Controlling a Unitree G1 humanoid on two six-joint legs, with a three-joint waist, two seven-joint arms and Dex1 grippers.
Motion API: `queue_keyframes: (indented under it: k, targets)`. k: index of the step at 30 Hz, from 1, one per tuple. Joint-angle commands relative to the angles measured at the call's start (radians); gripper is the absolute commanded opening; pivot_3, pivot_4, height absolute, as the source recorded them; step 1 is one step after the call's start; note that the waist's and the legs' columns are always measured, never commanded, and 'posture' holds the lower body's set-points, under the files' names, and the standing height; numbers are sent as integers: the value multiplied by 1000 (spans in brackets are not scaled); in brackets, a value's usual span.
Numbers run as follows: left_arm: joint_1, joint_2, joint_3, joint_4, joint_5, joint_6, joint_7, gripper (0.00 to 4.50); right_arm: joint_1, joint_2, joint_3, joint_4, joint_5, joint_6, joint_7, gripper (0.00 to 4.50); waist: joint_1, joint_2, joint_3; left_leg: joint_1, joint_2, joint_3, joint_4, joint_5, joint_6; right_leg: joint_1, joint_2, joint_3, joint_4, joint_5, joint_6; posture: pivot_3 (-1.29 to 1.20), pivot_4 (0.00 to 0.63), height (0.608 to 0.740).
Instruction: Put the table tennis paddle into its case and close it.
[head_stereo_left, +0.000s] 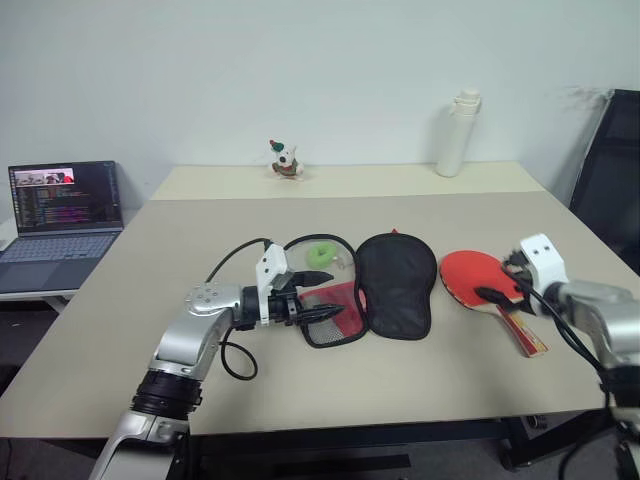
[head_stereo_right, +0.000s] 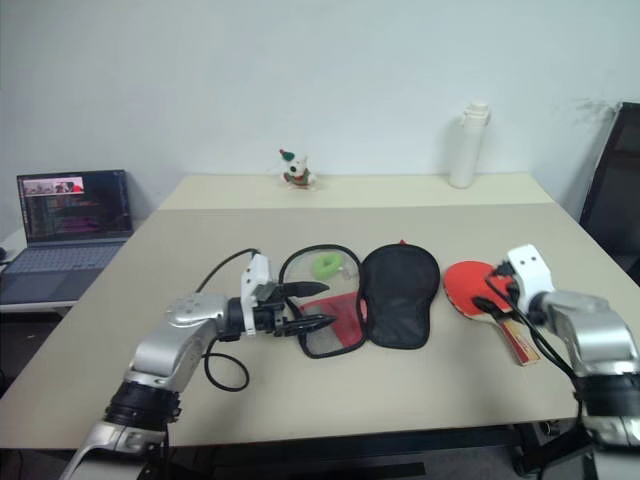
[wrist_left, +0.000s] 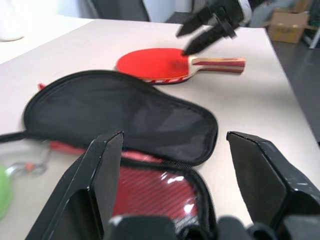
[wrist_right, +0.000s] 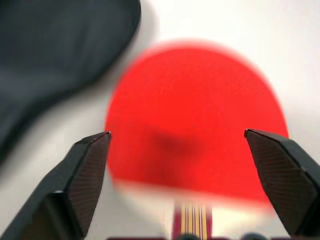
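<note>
Left eye view shows a wide tan tabletop (head_stereo_left: 420, 400) with the case (head_stereo_left: 375, 290) lying open near its middle. One half of the case is black and lies flat with its lining up. The other half is red with a see-through patch, and it sits to the left of the black half.

The left gripper (head_stereo_left: 322, 305) hangs just over the red half of the case. Its two black fingers are spread apart and hold nothing. From the left wrist view, the red half (wrist_left: 155, 192) lies right between those fingers, and the black half lies just past it.

The table tennis paddle (head_stereo_left: 490, 285) lies flat on the tabletop toward the right edge, just beside the black half of the case but apart from it. Its red face is up and its striped handle points to the front right corner.

The right gripper (head_stereo_left: 500, 290) hangs over the paddle where the handle meets the red face. Its fingers are spread wide with nothing between them. In the right wrist view the red face (wrist_right: 195, 125) lies between the two fingers.

A green tape roll (head_stereo_left: 322, 254) sits inside the case. A small toy dog (head_stereo_left: 286, 160) and a white bottle (head_stereo_left: 458, 133) stand near the far edge. A laptop (head_stereo_left: 62, 215) is open on a side desk off the left edge.
</note>
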Motion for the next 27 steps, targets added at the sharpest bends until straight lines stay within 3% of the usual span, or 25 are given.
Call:
queue_keyframes:
  k: [1, 9, 17, 27]
  targets:
    - [-32, -8, 4, 11, 1, -30, -13, 3598, 36, -23, -51, -68, 15, 36, -18, 4469, -4, 0, 0, 1, 0, 0, 0, 0, 0, 0, 0, 1, 0, 0, 0, 0, 150, 740]
    - [-48, -20, -6, 43, 12, -53, -21, 3598, 86, 14, -50, -5, 2, 0, -67, 4469, -5, 0, 0, 0, 0, 1, 0, 0, 0, 0, 0, 1, 0, 0, 0, 0, 150, 740]
    - [-32, -12, 4, 35, 21, -59, -17, 3598, 10, 76, -27, 196, -10, -64, -97, 4469, -7, -1, -1, 2, 0, 1, 0, 0, 0, 1, 1, 1, 0, 0, 0, 0, 150, 740]
    - [5, 9, 14, 0, 17, -49, 7, 3598, -15, 103, -52, 262, -29, -107, -182, 1388, -5, -7, -4, 3, 0, 2, 2, 0, 0, 2, 1, 2, 0, 3, 1, 0, 150, 740]
